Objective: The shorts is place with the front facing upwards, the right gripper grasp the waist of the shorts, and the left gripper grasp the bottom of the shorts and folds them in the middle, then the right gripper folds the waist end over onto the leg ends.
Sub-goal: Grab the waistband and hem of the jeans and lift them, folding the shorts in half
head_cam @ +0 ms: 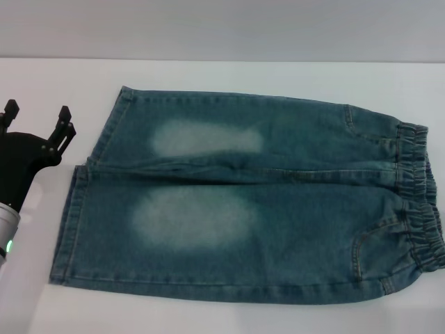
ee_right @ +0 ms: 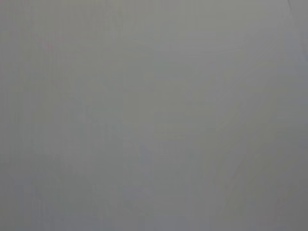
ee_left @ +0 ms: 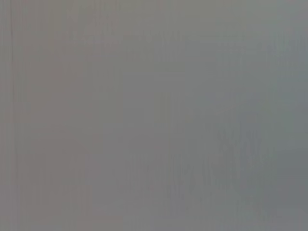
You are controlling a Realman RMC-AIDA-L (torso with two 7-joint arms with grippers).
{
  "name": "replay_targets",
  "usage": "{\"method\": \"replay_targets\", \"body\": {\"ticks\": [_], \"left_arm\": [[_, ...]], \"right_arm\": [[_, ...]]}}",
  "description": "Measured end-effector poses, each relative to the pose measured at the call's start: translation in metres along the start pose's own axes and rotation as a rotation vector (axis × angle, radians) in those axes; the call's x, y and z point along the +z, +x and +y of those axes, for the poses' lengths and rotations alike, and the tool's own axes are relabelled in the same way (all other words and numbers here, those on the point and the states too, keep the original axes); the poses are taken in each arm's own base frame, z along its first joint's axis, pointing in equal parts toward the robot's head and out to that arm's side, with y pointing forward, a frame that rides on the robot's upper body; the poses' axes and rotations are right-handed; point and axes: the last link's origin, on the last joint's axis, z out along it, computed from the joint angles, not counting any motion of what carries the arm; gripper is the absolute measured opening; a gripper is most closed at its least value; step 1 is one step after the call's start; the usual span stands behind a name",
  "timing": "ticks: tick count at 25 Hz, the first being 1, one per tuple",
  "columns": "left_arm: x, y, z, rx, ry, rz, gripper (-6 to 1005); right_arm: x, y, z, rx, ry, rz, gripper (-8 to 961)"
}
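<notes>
The shorts (head_cam: pixel 243 202) lie flat, front up, across the white table (head_cam: pixel 222 73) — the waist of the shorts (head_cam: pixel 421 202) toward the robot's right, the leg ends (head_cam: pixel 80 202) toward its left. The left gripper (head_cam: pixel 38 125) hovers just beside the far hem, prongs spread and empty — touching no cloth.

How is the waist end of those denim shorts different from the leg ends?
The waist of the shorts is gathered, puckered and darker; the leg ends are flat, straight stitched hems. The waist lies at the robot's right, away from any gripper; the leg ends lie at the left, near the left gripper, which is open and touches nothing. Both rest flat on the white table.
</notes>
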Motion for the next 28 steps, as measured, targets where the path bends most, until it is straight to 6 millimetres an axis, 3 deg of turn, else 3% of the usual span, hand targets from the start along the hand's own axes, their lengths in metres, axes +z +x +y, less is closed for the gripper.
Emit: {"method": "replay_targets", "body": {"ticks": [19, 24, 28], "left_arm": [[0.004, 0.002, 0.001, 0.004, -0.007, 0.003, 858], [0.02, 0.007, 0.005, 0.009, -0.024, 0.004, 857], [0.044, 0.017, 0.009, 0.021, -0.049, 0.013, 856]], "right_arm": [[0.009, -0.007, 0.009, 0.015, -0.039, -0.055, 839], [0.031, -0.007, 0.016, 0.023, -0.074, -0.065, 840], [0.069, -0.003, 0.027, 0.028, -0.12, -0.03, 840]]}}
